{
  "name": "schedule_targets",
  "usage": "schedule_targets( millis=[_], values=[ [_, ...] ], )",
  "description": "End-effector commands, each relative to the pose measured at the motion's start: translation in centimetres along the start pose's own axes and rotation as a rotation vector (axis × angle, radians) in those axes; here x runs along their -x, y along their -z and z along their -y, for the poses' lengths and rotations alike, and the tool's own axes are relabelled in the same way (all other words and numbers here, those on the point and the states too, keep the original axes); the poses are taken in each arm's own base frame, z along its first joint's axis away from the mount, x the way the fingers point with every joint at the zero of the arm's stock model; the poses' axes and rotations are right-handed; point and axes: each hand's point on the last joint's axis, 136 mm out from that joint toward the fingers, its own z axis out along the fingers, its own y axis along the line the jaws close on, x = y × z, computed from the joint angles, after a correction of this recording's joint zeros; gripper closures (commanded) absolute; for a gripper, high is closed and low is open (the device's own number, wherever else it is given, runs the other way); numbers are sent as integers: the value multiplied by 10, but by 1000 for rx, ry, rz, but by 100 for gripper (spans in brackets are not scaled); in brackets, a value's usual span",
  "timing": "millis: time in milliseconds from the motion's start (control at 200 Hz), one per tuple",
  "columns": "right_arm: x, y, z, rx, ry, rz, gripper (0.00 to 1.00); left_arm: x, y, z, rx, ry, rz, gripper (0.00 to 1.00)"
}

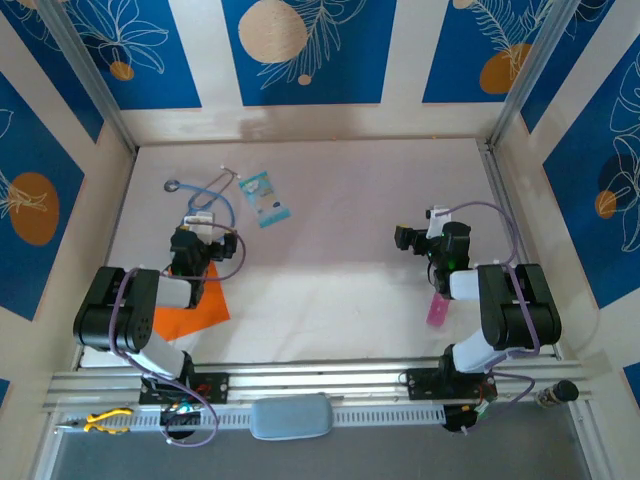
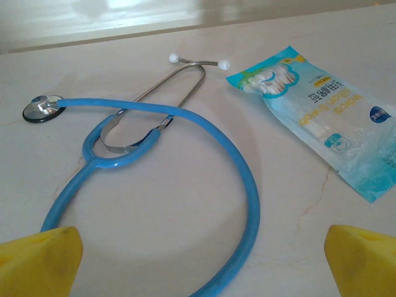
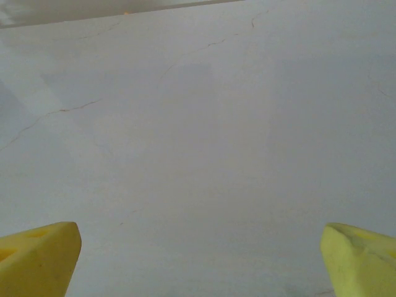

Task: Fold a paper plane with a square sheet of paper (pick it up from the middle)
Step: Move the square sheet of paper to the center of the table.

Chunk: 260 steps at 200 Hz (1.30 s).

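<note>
Pale table (image 1: 340,250), orange sheet (image 1: 190,312) behind left tool (image 1: 204,234)

The thin bright orange square sheet of paper (image 1: 200,310) lies flat on the pale table (image 1: 340,260), at about 8 o'clock from the table's centre in the top view and close to the near edge. It is plain and unmarked. It sits turned, with one free corner pointing towards 4 o'clock. The left arm (image 1: 125,305) covers its 10 o'clock portion, so any fold there cannot be determined. The visible portion shows no crease.
</note>
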Motion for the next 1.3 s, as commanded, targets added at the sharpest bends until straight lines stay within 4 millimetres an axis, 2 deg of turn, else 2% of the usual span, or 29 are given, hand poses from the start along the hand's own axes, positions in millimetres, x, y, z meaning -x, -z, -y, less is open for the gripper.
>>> schedule_targets(
  millis=[0, 930, 1031, 1176, 1296],
  values=[
    [16, -1, -2, 12, 12, 37, 1, 6, -3, 0, -14, -22, 13, 0],
    [16, -1, -1, 17, 9, 38, 1, 7, -2, 0, -11, -22, 17, 0],
    [17, 2, -10, 42, 47, 48, 1, 9, 6, 2, -22, -24, 50, 0],
    [27, 7, -14, 39, 55, 56, 1, 24, 21, -9, 35, -1, 95, 0],
    [39, 14, -16, 34, -2, -23, 1, 33, 27, -16, 73, 46, 23, 0]
  ],
)
